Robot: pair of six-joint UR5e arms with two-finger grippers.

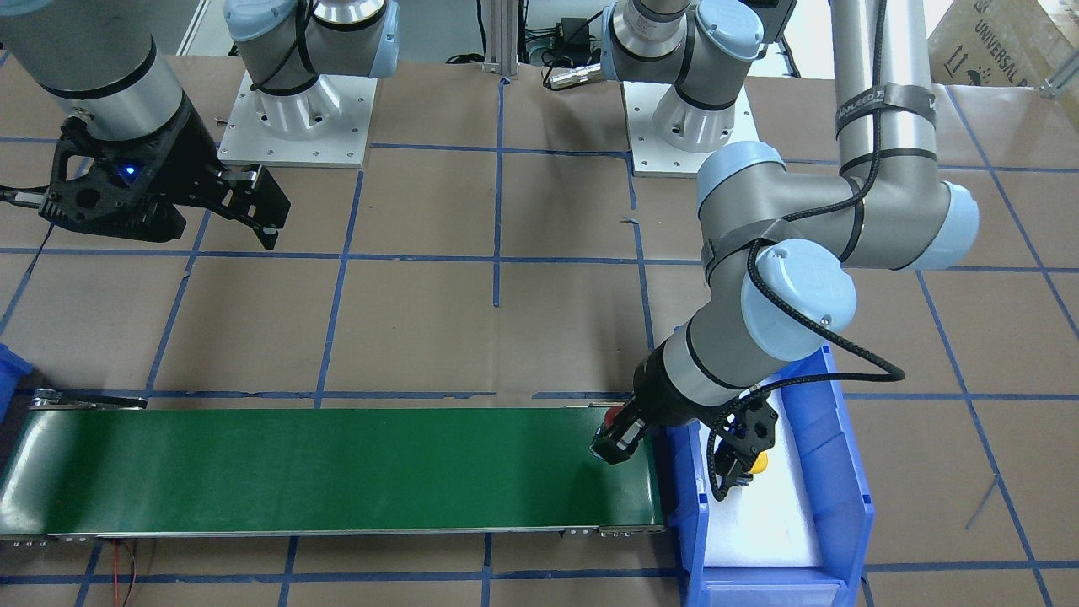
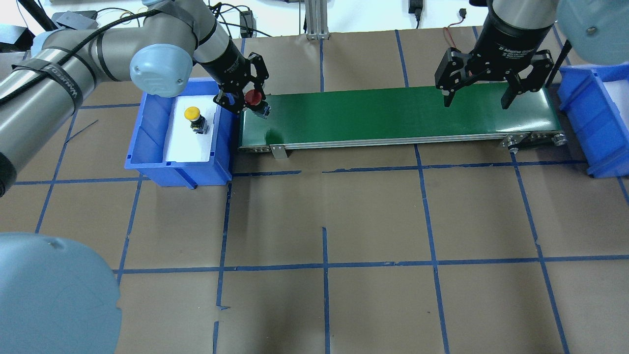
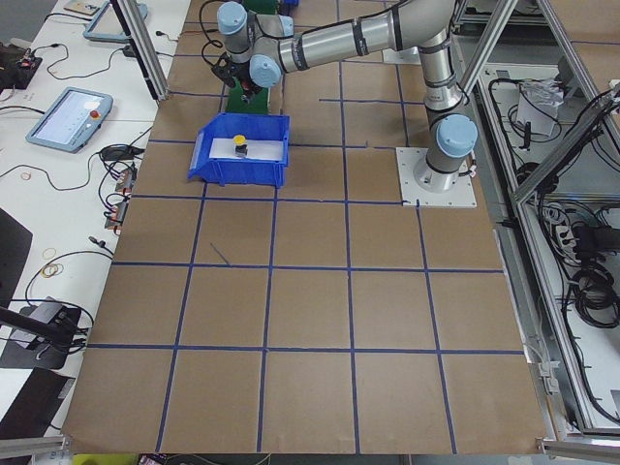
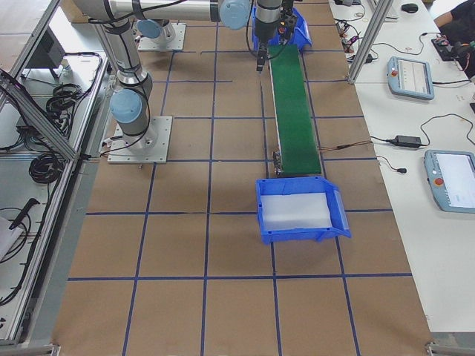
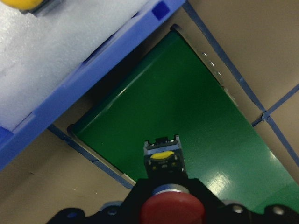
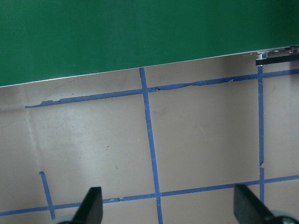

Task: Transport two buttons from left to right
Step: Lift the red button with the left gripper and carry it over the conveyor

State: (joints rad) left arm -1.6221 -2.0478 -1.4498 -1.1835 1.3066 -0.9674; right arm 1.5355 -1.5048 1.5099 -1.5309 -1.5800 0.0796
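Red button (image 5: pixel 172 210) fills the bottom of the left wrist view. It is clamped by its red cap in the left gripper (image 2: pixel 244 102), jaws closed on it and its black-grey body pointing out over the green conveyor belt (image 2: pixel 393 115). It sits at the belt's left end, just beside the left blue bin (image 2: pixel 140 147). I can't tell if the body touches the belt. Low hold over the belt looks like a set-down pose, probably so the belt can carry it across.

Yellow button (image 2: pixel 193 114) stands upright on the white foam liner inside the left blue bin, not yet moved.

Right gripper (image 2: pixel 476 101) hovers over the bare table beside the belt, jaws wide open and empty, fingertips pointing down. It seems placed to catch whatever arrives at the belt's right end. Right blue bin (image 2: pixel 589 123) is just past that end, and only its white liner shows. Likely the drop-off.

Task is early by my read, with neither button on the right side.

Table (image 2: pixel 324 206) is covered in brown paper with a blue tape grid. Both arm bases are bolted to white plates. Aluminium frame posts, cables and teach pendants (image 4: pixel 412 78) sit on side benches around the cell.
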